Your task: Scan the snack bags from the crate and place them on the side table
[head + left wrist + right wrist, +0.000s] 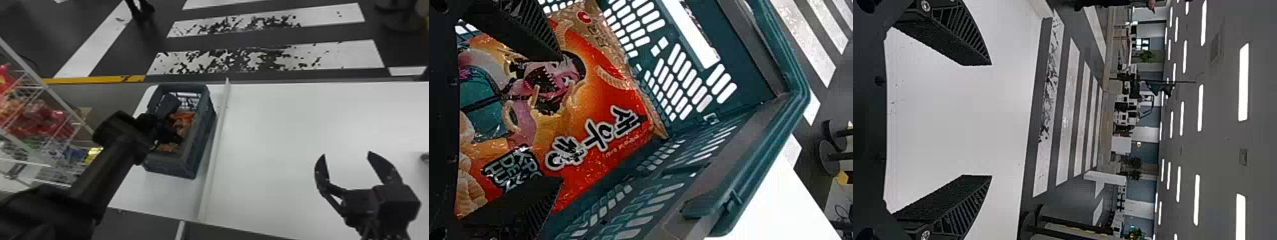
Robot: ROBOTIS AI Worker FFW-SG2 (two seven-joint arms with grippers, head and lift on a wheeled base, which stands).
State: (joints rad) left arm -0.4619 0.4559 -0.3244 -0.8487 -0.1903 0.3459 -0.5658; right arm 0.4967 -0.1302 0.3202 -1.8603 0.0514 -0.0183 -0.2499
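The job seems to be sitting at the picking step, before any scan of this bag. The left black two-finger gripper (562,120) is hanging inside the blue-green plastic crate (169,166), its fingers standing wide apart, so it is not pinching anything. The shiny red and orange snack bag (601,117) is lying in the crate between them. The crate is resting by the far left corner of the long white table (303,127). The right black two-finger gripper (346,153) is waiting, spread and empty, over the table's right part. Next, the left one is probably needing to squeeze the bag and lift it past the crate's rim (crinkly bags can slip). The left arm (105,166) is hiding part of the crate, and the right edge of the head view is cutting off a small grey thing (425,156).
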